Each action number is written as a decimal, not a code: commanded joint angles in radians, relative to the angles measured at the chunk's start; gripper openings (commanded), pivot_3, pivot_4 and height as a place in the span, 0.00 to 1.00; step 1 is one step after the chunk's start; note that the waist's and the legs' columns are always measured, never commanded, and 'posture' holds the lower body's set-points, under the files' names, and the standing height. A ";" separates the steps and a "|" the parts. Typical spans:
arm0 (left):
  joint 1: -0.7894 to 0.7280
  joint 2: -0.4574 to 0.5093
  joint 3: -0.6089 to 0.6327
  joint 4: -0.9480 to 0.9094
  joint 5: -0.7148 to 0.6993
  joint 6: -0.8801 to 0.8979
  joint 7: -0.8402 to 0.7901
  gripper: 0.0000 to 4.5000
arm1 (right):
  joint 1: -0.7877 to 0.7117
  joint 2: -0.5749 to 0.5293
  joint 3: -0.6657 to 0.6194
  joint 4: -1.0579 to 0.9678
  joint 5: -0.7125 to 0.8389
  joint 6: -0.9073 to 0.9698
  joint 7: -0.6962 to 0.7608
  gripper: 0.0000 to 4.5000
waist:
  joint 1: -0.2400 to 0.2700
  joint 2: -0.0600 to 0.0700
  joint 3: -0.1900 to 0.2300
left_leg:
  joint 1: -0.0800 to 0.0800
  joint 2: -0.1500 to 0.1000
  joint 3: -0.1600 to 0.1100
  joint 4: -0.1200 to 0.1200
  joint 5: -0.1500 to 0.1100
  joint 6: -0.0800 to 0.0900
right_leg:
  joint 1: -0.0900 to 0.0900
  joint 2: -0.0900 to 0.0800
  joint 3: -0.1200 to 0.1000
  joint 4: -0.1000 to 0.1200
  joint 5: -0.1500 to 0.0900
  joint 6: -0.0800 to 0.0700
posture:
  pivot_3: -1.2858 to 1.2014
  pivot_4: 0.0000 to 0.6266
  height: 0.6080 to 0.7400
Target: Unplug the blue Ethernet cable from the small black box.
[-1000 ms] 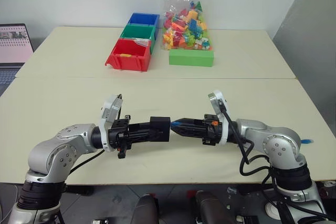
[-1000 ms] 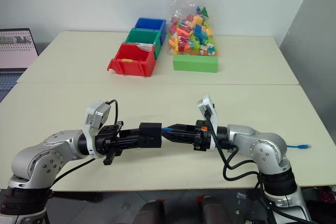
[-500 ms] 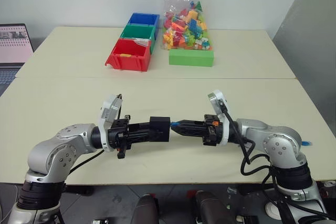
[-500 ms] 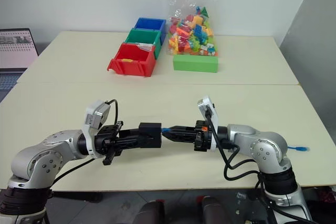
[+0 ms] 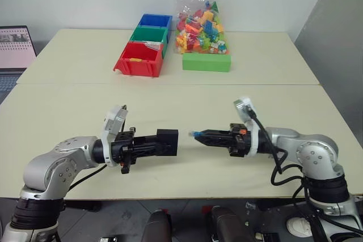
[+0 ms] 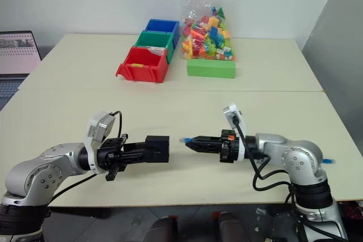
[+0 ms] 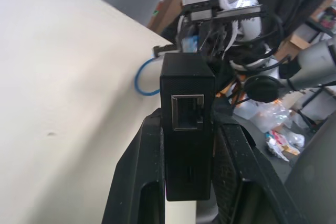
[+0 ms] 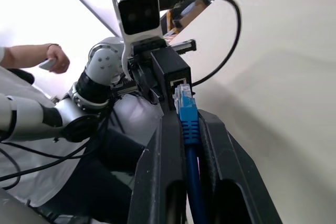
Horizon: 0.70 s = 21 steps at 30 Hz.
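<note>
Box [image 5: 167,141]: small, black, held off the table [image 5: 68,111] between the fingers of the left gripper [image 5: 160,143]; empty socket faces 3 o'clock, toward the plug; a second ago the plug sat in or at that socket, now a clear gap lies between them
Cable [image 5: 196,134]: blue, clear plug at its tip, pinched between the fingers of the right gripper [image 5: 199,136]; plug points to 9 o'clock at the box, apart from it; far end shows as a blue bit at the table's right edge [image 6: 329,161]; in the left wrist view a blue loop [image 7: 143,80] shows over the table top
Left gripper: clamped on the box, pointing level to 3 o'clock; sits a little further toward 9 o'clock than a second ago
Right gripper: clamped on the cable just behind the plug, pointing level to 9 o'clock; has drawn back toward 3 o'clock since a second ago
Bins: red [image 5: 138,60], green [image 5: 149,37], blue [image 5: 155,21], in a row at 12 o'clock; unchanged
Green block [image 5: 206,62]: at 12 o'clock, right of the bins; bag of coloured bricks [image 5: 201,24] behind it; unchanged
Laptop [image 5: 15,46]: at 10 o'clock, at the table's left edge
Person: a hand [image 8: 55,59] in the right wrist view, behind the left arm
</note>
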 commanded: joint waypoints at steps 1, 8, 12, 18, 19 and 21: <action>-0.001 0.009 0.030 -0.006 -0.004 -0.017 -0.007 0.17 | 0.011 -0.009 -0.024 -0.035 0.026 -0.010 0.010 0.01 | 0.000 0.000 0.000 | 0.000 0.000 0.000 0.000 0.000 0.000 | 0.000 0.000 0.000 0.000 0.000 0.000 | 0.52 0.24 1.00; -0.001 -0.006 0.053 0.015 0.018 -0.043 0.036 0.17 | -0.027 0.009 0.063 0.077 -0.342 -0.293 -0.106 0.01 | 0.000 0.000 0.000 | 0.000 0.000 0.000 0.000 0.000 0.000 | 0.000 0.000 0.000 0.000 0.000 0.000 | 0.52 0.24 1.00; 0.004 -0.018 0.066 0.017 0.026 -0.055 0.072 0.17 | -0.064 0.025 0.138 0.229 -0.627 -0.517 -0.217 0.01 | 0.000 0.000 0.000 | 0.000 0.000 0.001 0.000 0.000 0.000 | -0.001 0.000 0.001 -0.001 0.000 0.000 | 0.52 0.24 1.00; 0.004 -0.052 0.071 0.001 0.051 -0.078 0.158 0.17 | -0.250 0.130 0.141 0.705 -0.941 -0.815 -0.500 0.01 | 0.000 0.000 0.000 | -0.001 0.000 0.003 0.000 0.000 0.000 | -0.001 -0.001 0.002 -0.001 0.000 0.000 | 0.52 0.24 1.00; -0.002 -0.060 0.071 0.003 0.062 -0.088 0.174 0.17 | -0.290 0.150 0.129 0.777 -0.961 -0.832 -0.536 0.01 | -0.001 0.000 0.000 | -0.001 0.000 0.003 0.000 0.000 0.000 | -0.002 -0.001 0.002 -0.001 0.000 0.000 | 0.52 0.24 1.00; -0.014 -0.072 0.068 0.009 0.088 -0.103 0.212 0.17 | -0.347 0.180 0.105 0.885 -0.979 -0.855 -0.572 0.01 | -0.002 0.000 0.000 | -0.001 0.000 0.003 0.000 0.000 0.000 | -0.002 -0.001 0.002 -0.001 0.002 -0.002 | 0.52 0.24 1.00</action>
